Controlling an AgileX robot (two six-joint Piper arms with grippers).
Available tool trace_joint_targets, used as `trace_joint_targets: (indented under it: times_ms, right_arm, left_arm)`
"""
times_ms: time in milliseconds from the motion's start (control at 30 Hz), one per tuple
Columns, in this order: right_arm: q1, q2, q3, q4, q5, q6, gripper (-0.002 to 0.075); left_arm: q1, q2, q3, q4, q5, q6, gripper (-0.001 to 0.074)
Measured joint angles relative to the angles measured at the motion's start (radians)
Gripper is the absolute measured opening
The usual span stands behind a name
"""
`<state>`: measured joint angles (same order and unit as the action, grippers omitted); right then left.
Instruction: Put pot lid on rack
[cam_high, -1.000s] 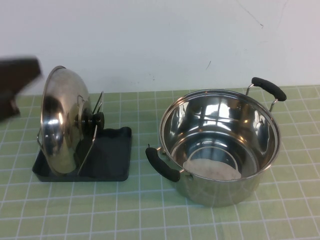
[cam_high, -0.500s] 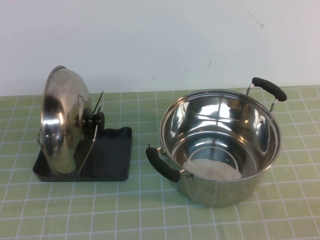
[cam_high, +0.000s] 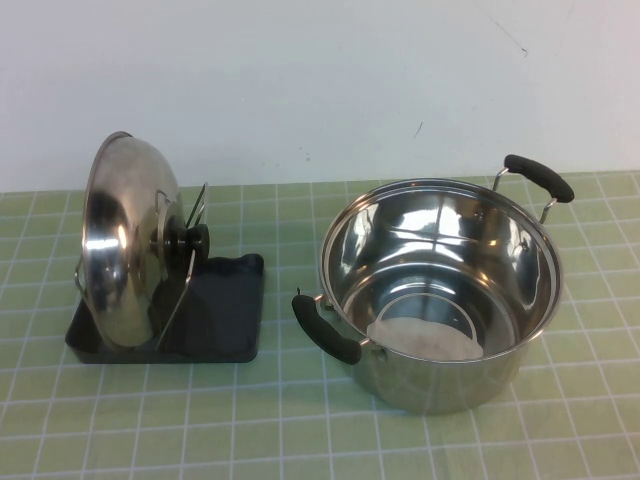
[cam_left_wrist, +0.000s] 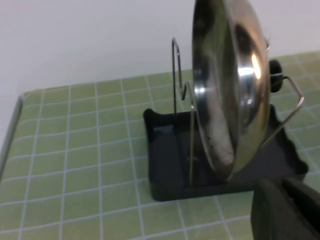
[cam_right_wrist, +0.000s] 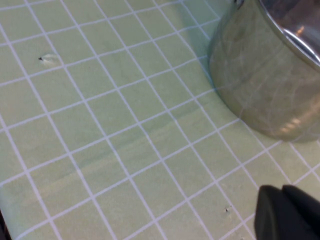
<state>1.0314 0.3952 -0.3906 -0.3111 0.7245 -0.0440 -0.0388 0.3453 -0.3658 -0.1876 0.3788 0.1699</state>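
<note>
The shiny steel pot lid (cam_high: 120, 240) stands on edge between the wire uprights of the rack (cam_high: 225, 312) at the left of the table, its black knob (cam_high: 190, 240) facing the pot. In the left wrist view the lid (cam_left_wrist: 235, 85) stands in the dark tray (cam_left_wrist: 167, 165). My left gripper (cam_left_wrist: 282, 184) is shut and empty, a short way back from the rack and touching nothing. My right gripper (cam_right_wrist: 281, 190) is shut and empty, high over the mat beside the pot. Neither gripper shows in the high view.
The deep steel pot (cam_high: 440, 290) with two black handles stands open at the right; its wall also shows in the right wrist view (cam_right_wrist: 265, 80). A green checked mat (cam_high: 280, 420) covers the table. A white wall runs along the back.
A second ago my left arm showed at the left edge of the high view near the lid; it has pulled out of that view. The lid and rack have not moved.
</note>
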Motion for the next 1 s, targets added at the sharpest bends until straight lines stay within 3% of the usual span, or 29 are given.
trace_joint_targets:
  times_ms: [667,867,1000]
  right_arm:
    - [0.000,0.000,0.000,0.000,0.011,0.000,-0.0001]
    - [0.000,0.000,0.000,0.000,0.011,0.000,-0.0001]
    - [0.000,0.000,0.000,0.000,0.011,0.000,-0.0001]
  left_arm:
    - [0.000,-0.104,0.090,-0.047,0.121,-0.002,-0.0001]
    - [0.009,-0.238,0.201,0.006,0.119,-0.002,-0.0001]
    - [0.009,-0.342,0.314,0.044,0.014,-0.041,-0.0001]
